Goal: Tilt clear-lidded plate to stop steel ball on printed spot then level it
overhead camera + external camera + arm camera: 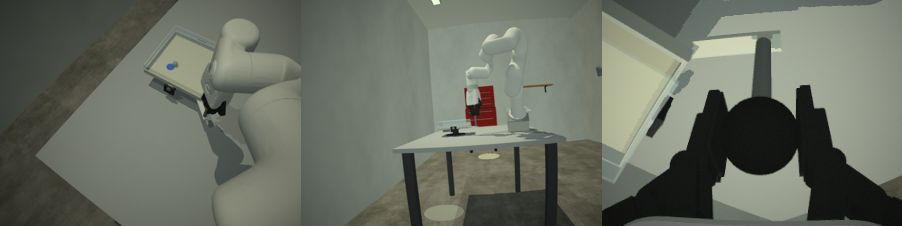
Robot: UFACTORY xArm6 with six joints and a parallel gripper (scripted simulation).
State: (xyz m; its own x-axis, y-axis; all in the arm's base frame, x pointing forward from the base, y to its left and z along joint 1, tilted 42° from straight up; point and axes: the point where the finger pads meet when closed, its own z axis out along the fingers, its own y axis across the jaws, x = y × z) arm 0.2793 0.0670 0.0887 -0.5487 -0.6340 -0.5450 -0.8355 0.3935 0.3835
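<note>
One white robot arm (513, 75) stands on a grey table (125, 140). Its black gripper (761, 137) is squeezed shut on a round black knob (761, 138). The knob sits on top of a thin grey stick (761, 69). In the wrist view the knob fills the middle of the frame, with one finger (714, 129) pressed on each side of it.

In the top view the plate (160, 48) with the clear lid is in the upper middle of the frame, and the arm hides its right corner. A small steel ball (175, 63) lies inside it, right beside the blue spot (170, 66) and touching its edge, up and to the right of it. A black stand (169, 89) holds the plate up off the table. In the outside view the plate looks nearly flat. A red drawer cabinet (487, 100) stands far behind it.
</note>
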